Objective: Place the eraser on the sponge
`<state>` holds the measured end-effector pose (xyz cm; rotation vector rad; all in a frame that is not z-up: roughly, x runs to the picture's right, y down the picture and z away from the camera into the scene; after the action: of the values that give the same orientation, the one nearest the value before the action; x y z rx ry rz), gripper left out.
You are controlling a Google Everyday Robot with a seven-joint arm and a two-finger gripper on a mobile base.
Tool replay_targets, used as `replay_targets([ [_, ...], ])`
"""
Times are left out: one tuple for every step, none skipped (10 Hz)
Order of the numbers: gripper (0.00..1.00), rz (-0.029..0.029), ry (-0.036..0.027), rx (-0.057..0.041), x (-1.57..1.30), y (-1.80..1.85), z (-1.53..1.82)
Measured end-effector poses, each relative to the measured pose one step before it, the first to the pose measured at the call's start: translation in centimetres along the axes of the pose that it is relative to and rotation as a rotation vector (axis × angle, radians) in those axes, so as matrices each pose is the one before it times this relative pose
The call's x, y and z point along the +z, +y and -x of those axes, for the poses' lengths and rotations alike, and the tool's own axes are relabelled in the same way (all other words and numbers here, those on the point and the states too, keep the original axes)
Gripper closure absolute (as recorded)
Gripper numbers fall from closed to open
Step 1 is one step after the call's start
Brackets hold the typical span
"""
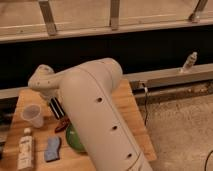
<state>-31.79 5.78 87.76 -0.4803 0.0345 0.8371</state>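
The arm (95,120) rises thick from the lower right, bends at the top and reaches left and down over the wooden bench (131,116). Its gripper (50,96) hangs at the rear left, just to the right of the plastic cup (32,115). Whether the jaws are parted or closed I cannot tell. The eraser (56,108) hangs tilted in the gripper. The sponge (52,149) lies flat near the front edge, between a bottle (26,151) and the green bowl (73,141), well apart from the eraser.
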Motion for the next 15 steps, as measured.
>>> replay_targets([
  [1.00,-0.01295,-0.00107,0.00542,-0.720,-1.104,-0.374],
  [1.00,-0.01817,0.00941,0.01459,-0.729,-1.287,-1.030],
  [1.00,-0.00562,0.00974,0.01146,-0.306,-0.738,-0.975],
  [1.00,0.00177,0.01892,0.01984,-0.456,-1.069,-1.670],
  [1.00,0.00979,0.02344,0.01540,-0.511,-0.775,-1.747],
  [1.00,0.01214,0.00817,0.00346,-0.531,-0.510,-1.276],
  [1.00,0.01522,0.02054,0.00740,-0.699,-0.501,-1.781],
  [1.00,0.03258,0.01222,0.00947,-1.432,-0.530,-2.186],
  [1.00,0.02191,0.00141,0.00331,-1.506,-0.083,-1.222],
  [1.00,0.01968,-0.00003,-0.00155,-1.346,0.412,-0.656],
  [1.00,0.02284,-0.00101,-0.00979,-1.333,0.839,-0.630],
  [1.00,0.03402,-0.00110,-0.01695,-0.839,1.785,-0.406],
  [1.00,0.02424,0.00129,-0.01207,-0.053,1.297,-0.253],
  [1.00,0.04546,0.00217,-0.02227,0.232,2.367,-0.331],
  [1.00,0.02525,0.00653,-0.01096,0.259,1.307,-0.367],
])
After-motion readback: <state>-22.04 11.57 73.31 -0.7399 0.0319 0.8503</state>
